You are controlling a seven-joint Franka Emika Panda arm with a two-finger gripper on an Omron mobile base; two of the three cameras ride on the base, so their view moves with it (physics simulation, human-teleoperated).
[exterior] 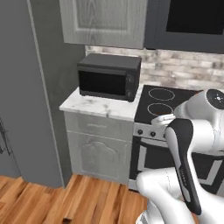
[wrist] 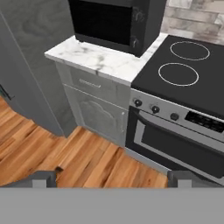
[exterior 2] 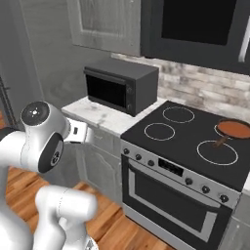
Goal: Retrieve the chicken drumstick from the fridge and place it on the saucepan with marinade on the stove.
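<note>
The saucepan with marinade (exterior 2: 233, 129) sits on the stove (exterior 2: 190, 134) at its back right burner; a black microwave (exterior: 109, 77) stands on the marble counter (exterior: 98, 106) between stove and fridge (exterior: 24, 87); wooden floor (wrist: 65, 157) below; the gripper (wrist: 113, 177) hangs open, empty.

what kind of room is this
A rendered home kitchen: a black glass stove with ring burners over an oven front, a black microwave on a marble counter, and a tall grey fridge at the left.

Black microwave (exterior: 109, 77) sits on the marble counter (exterior: 98, 106); saucepan (exterior 2: 234, 129) on the stove (exterior 2: 188, 132).
</note>
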